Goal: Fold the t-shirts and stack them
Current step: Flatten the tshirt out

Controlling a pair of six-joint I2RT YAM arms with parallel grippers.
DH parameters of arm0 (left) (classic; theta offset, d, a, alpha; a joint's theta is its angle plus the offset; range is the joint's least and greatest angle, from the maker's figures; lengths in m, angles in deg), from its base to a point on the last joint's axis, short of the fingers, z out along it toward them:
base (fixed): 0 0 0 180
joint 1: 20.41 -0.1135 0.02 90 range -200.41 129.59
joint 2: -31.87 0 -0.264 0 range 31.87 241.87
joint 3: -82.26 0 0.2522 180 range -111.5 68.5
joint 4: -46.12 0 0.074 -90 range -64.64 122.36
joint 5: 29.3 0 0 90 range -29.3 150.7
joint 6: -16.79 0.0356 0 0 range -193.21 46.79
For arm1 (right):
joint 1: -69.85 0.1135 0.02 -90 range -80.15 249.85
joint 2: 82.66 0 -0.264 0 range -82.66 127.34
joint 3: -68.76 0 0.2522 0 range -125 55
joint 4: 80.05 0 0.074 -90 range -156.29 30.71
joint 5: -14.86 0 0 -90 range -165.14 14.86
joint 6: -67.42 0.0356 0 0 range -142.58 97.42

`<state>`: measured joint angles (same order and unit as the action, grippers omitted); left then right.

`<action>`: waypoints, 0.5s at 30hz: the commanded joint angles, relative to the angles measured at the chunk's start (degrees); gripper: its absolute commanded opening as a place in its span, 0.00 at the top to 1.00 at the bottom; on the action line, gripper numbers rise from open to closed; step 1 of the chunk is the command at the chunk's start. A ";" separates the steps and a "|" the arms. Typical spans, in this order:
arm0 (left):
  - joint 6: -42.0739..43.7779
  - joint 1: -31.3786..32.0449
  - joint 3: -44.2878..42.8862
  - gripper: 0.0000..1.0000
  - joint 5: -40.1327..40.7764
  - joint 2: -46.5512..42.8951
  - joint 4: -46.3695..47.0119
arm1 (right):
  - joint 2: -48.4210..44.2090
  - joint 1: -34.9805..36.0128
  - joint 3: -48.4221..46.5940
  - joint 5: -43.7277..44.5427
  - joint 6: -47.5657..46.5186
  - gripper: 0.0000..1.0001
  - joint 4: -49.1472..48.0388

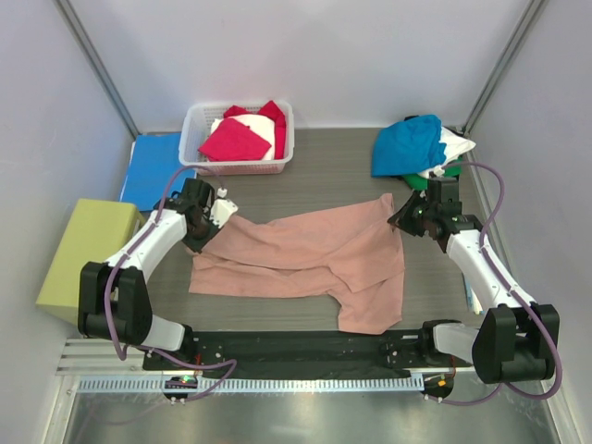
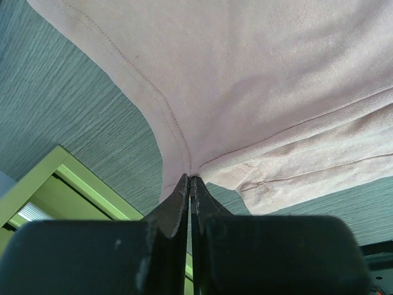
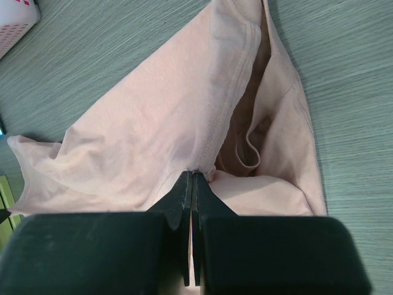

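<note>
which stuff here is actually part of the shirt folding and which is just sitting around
Part of the job: pink t-shirt, pinched by left gripper and right gripper; magenta tee in the basket; teal-blue tee far right.
Just lying about: blue folder; yellow-green box.

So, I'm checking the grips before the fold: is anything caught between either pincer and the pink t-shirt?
Nothing visible. The left pincer and the right pincer each pinch the pink t-shirt directly, with only its cloth between their closed jaws.
</note>
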<state>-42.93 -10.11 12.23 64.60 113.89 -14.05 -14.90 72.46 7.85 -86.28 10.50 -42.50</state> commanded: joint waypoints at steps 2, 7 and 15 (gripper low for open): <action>0.13 -0.55 0.20 1.00 0.66 -1.42 0.97 | -1.85 0.20 -0.83 -0.46 -0.03 0.99 -0.85; -1.27 -1.34 -7.24 1.00 3.30 -5.11 0.28 | -4.65 0.20 -4.60 -0.82 -0.12 0.99 -0.76; -6.64 -2.75 -21.41 1.00 4.80 -15.92 -4.62 | -18.53 0.20 -10.85 -2.13 -0.12 0.99 1.61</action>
<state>-46.38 -11.88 -2.09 67.88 104.03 -15.49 -25.54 72.52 1.73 -87.13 10.50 -40.46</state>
